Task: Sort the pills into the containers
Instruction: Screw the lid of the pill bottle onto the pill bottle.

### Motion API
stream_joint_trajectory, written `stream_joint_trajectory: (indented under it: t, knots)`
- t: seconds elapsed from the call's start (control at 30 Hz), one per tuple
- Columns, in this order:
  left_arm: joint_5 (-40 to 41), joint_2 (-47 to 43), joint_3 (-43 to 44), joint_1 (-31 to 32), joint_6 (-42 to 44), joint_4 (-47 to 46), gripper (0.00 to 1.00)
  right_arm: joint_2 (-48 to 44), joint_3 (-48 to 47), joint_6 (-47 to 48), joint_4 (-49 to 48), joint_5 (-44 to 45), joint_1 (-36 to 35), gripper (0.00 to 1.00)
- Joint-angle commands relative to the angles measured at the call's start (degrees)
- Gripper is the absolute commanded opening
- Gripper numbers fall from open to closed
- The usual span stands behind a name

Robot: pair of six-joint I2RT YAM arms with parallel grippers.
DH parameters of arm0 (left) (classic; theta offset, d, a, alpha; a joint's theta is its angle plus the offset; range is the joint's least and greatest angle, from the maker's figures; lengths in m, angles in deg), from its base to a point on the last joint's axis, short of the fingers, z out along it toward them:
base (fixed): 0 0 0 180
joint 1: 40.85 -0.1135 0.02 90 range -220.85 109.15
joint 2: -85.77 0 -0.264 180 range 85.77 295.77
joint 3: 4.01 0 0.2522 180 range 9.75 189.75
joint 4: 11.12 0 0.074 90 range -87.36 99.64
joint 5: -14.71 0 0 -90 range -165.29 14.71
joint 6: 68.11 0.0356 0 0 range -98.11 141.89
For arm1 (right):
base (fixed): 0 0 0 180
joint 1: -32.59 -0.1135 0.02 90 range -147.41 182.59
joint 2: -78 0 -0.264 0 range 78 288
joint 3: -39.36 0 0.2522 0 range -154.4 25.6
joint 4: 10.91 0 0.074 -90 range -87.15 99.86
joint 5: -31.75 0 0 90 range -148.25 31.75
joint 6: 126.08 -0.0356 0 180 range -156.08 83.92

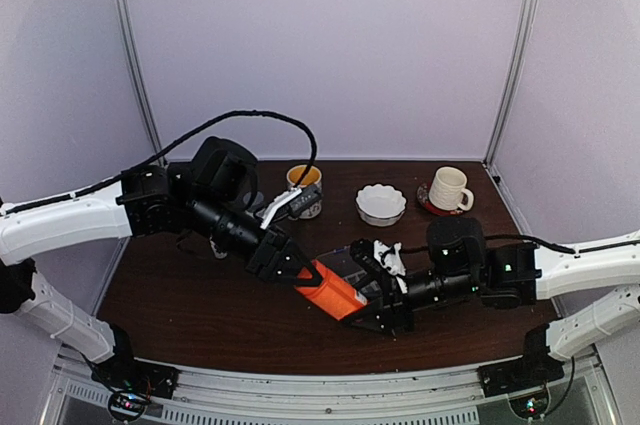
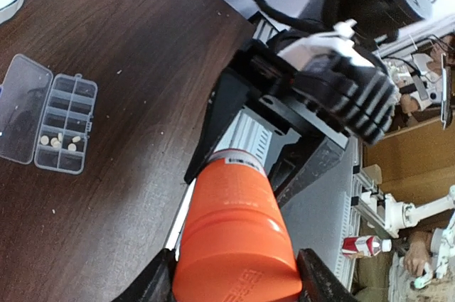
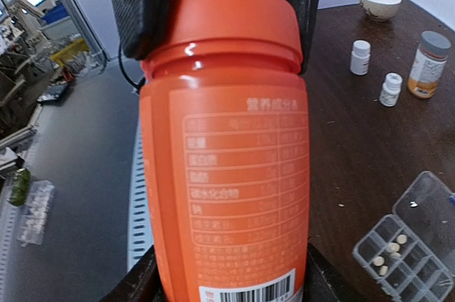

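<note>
Both grippers hold one orange bottle [image 1: 330, 293] in the air over the table's near middle. My left gripper [image 1: 298, 267] is shut on its orange cap end [image 2: 238, 245]. My right gripper [image 1: 385, 310] is shut on its labelled body [image 3: 227, 174]. The clear pill box [image 2: 28, 96] lies open on the dark table, with a few pale pills [image 2: 58, 142] in its compartments. It also shows in the right wrist view [image 3: 416, 213], with pills [image 3: 389, 249] in two compartments.
A white bowl [image 1: 381, 203], a mug on a saucer [image 1: 449, 188] and a yellow-rimmed cup [image 1: 305, 180] stand at the back. Two small white bottles [image 3: 361, 57] [image 3: 389, 89] and an amber bottle [image 3: 426, 64] stand beyond the pill box.
</note>
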State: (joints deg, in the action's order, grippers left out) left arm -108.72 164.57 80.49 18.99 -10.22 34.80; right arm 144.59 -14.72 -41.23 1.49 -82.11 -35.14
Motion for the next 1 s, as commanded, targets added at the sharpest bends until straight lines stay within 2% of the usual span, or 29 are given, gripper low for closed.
stream_joint_trajectory:
  t: [0.0,0.07,0.2,0.37,0.4,0.43,0.47,0.57,0.6,0.7,0.83,0.9,0.97]
  knots:
    - [-2.78,-2.48,-2.2,1.48,19.85,-5.3,0.45,0.74,-3.02,-8.72,-12.58,-17.63,0.08,0.0]
    - [-4.02,-3.02,-3.13,1.94,30.04,-5.34,0.48,1.09,-3.38,-11.27,-14.9,-21.11,0.13,0.0]
    - [-4.8,-2.16,-0.66,1.95,48.24,-1.89,0.46,1.54,-3.98,-14.82,-17.67,-24.72,0.44,0.0]
    - [-4.41,-1.61,3.02,1.95,63.07,4.01,0.4,0.73,-3.15,-18.4,-20.85,-26.56,0.59,0.0]
    - [-3.61,-1.7,3.34,1.95,64.5,4.46,0.43,0.47,-3.11,-18.47,-20.2,-26.35,0.58,0.0]
    - [-3.08,-1.91,3.57,1.93,65.53,4.64,0.53,0.29,-3.22,-18.0,-18.83,-25.65,0.55,0.0]
    - [-1.18,-2.41,3.58,1.94,65.51,3.84,0.67,0.08,-3.65,-16.99,-16.35,-24.19,0.56,0.0]
    - [3.09,-5.29,1.35,1.43,58.93,-2.88,0.94,-0.45,-5.09,-12.91,-8.82,-20.79,0.55,0.0]
    - [4.6,-6.64,0.04,1.17,56.22,-5.67,0.97,-0.67,-5.0,-12.19,-7.73,-20.01,0.53,0.0]
    - [7.5,-11.36,-4.12,0.81,48.85,-13.65,0.97,-1.1,-4.61,-10.47,-5.4,-17.86,0.5,0.0]
    - [6.43,-16.83,-7.67,0.76,37.37,-20.67,0.98,-1.2,-4.75,-8.15,-2.59,-14.24,0.57,0.0]
    - [6.63,-18.75,-8.0,0.81,29.89,-21.36,0.98,-1.34,-5.2,-7.3,-0.87,-12.05,0.5,0.0]
    - [9.21,-19.37,-5.69,0.8,21.64,-17.57,0.97,-2.0,-5.82,-5.66,1.47,-7.84,0.13,0.0]
